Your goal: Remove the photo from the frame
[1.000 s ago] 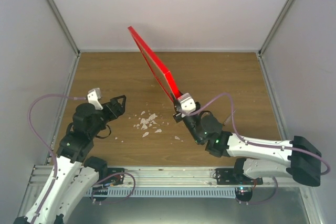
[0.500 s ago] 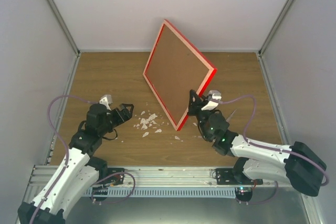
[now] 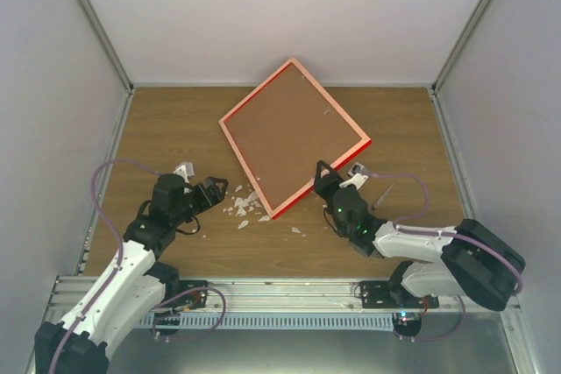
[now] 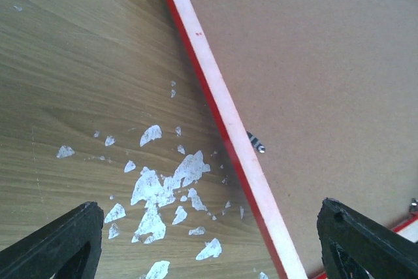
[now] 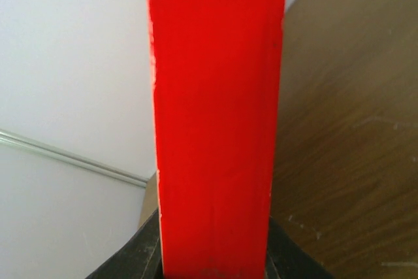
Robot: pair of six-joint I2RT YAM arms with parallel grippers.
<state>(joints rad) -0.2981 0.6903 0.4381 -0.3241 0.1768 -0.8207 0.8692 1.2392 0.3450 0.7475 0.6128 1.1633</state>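
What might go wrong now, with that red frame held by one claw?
The right gripper pinches only one edge of the tilted frame, so it may slip or twist loose. The brown backing board faces up, hiding the photo, so the open left gripper beside it may catch the rim instead.

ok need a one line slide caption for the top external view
Top view: right claw grips the frame rim, backing board up, open left claw near white flakes

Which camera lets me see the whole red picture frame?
The top external view: it shows the whole frame, all four corners, brown back showing. The left wrist view catches only parts of the rim and some brown back. The right wrist view shows just a red strip.
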